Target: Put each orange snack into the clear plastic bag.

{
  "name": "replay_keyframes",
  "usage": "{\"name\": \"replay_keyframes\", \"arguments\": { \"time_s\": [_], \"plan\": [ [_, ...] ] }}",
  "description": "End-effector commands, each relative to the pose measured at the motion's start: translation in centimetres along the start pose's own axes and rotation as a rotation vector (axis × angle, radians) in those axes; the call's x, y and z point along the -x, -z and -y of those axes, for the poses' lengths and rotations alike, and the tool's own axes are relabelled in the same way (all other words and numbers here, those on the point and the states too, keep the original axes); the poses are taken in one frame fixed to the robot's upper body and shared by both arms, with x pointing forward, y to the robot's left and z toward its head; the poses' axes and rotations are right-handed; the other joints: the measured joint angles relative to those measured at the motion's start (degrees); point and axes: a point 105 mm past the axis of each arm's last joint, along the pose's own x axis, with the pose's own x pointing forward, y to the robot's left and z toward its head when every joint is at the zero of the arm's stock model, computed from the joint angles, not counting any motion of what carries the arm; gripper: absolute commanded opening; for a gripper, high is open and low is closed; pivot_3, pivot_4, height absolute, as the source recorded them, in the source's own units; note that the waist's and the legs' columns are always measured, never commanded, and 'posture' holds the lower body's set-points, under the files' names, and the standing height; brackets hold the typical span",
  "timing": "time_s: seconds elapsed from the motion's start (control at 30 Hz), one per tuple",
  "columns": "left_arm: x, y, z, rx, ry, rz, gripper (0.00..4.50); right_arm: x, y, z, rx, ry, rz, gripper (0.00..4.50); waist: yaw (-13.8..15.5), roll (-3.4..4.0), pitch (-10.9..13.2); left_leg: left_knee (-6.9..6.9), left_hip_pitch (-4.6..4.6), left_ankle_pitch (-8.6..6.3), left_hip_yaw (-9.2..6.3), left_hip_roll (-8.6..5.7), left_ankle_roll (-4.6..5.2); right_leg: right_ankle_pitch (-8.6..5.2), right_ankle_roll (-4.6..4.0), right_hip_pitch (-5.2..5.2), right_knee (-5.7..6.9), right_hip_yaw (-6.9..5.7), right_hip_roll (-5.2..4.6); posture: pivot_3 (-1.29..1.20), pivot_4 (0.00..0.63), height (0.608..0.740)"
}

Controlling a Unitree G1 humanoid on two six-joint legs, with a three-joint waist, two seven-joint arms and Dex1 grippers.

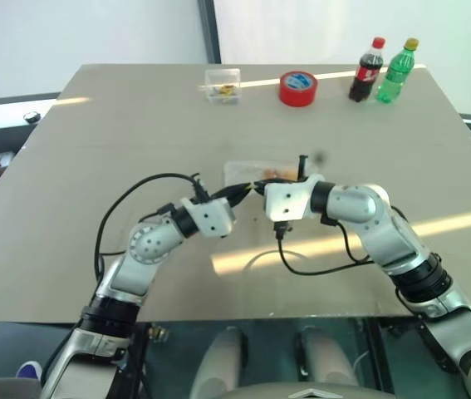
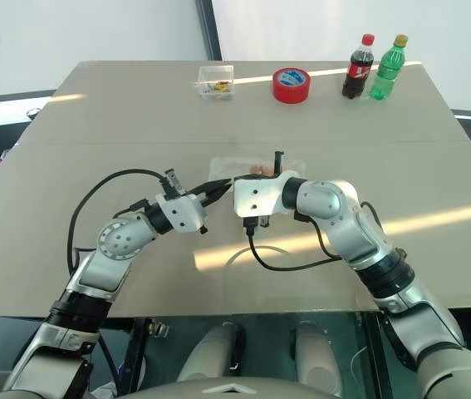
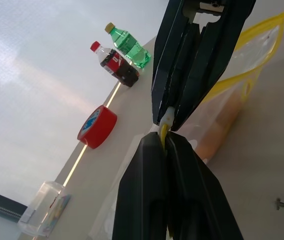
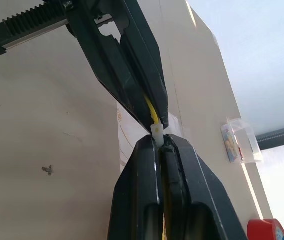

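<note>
Nearest to us, our two arms are reaching in from the lower corners of the head view and meeting just above the middle of the frame. Our left claw (image 1: 247,189) is pressed together, pinching the yellow strip of the clear plastic bag (image 1: 247,172); in the left wrist view its fingers (image 3: 154,200) are squeezing that strip between them. Our right claw (image 1: 262,184) is also pressed together on the same bag edge, tip to tip with the left one, and the small white zip tab (image 4: 158,131) is sitting at the point where the claws are meeting.

The bag is being held up by its yellow edge, just beyond the claws, at the centre of the frame. Something orange is showing through its clear film: the orange snacks (image 3: 224,122), appearing as a soft orange patch inside the bag in the left wrist view. We cannot tell whether it is one or two.

Toward the upper edge of the frame, well apart from the bag, a small clear box (image 1: 223,86) with yellow contents is sitting at upper centre, a red tape roll (image 1: 298,88) just to its right, and a cola bottle (image 1: 368,70) and a green bottle (image 1: 396,71) are standing upright side by side at upper right.
</note>
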Motion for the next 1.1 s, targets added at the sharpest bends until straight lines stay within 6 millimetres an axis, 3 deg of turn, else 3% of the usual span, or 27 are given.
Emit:
{"name": "replay_keyframes", "arguments": {
  "time_s": [0.03,0.43,0.77,0.9,1.1],
  "plan": [
    [0.0,-0.7,-1.5,-0.027,-0.055,0.021,0.0,0.8,0.2,1.1,0.026,0.043,-0.025,0.03,0.0,0.0,0.0,0.0,0.0,0.0,0.0,0.0,0.0,0.0,0.0,0.0,0.0,0.0,0.0,0.0,0.15,0.74],
    [0.1,-0.5,-2.1,-0.016,-0.073,0.013,0.0,2.5,2.9,0.5,-0.027,0.07,-0.14,0.03,0.0,0.0,0.0,0.0,-0.01,0.0,0.0,0.0,0.0,0.0,0.0,0.0,0.0,0.0,0.0,0.0,0.15,0.74],
    [0.1,-0.4,-2.2,-0.017,-0.072,0.015,0.0,2.6,2.5,0.0,-0.09,0.039,-0.117,0.03,0.0,0.0,0.0,0.0,0.0,0.0,0.0,0.0,0.0,0.0,0.0,0.0,0.0,0.0,0.0,0.0,0.15,0.74],
    [0.4,0.0,-2.4,-0.005,-0.086,-0.002,0.0,3.4,4.2,0.3,-0.073,0.079,-0.189,1.39,0.1,0.0,0.0,0.0,0.0,0.0,0.0,0.01,0.0,0.0,0.0,0.0,0.0,0.0,0.0,0.0,0.15,0.74],
    [1.4,1.3,-4.0,0.055,-0.168,-0.041,0.0,6.3,6.8,0.3,-0.091,0.119,-0.303,1.39,0.3,0.0,0.0,0.0,-0.02,0.0,0.0,0.0,0.0,0.0,0.0,0.0,-0.02,0.0,-0.02,0.0,0.15,0.74]
  ]
}}
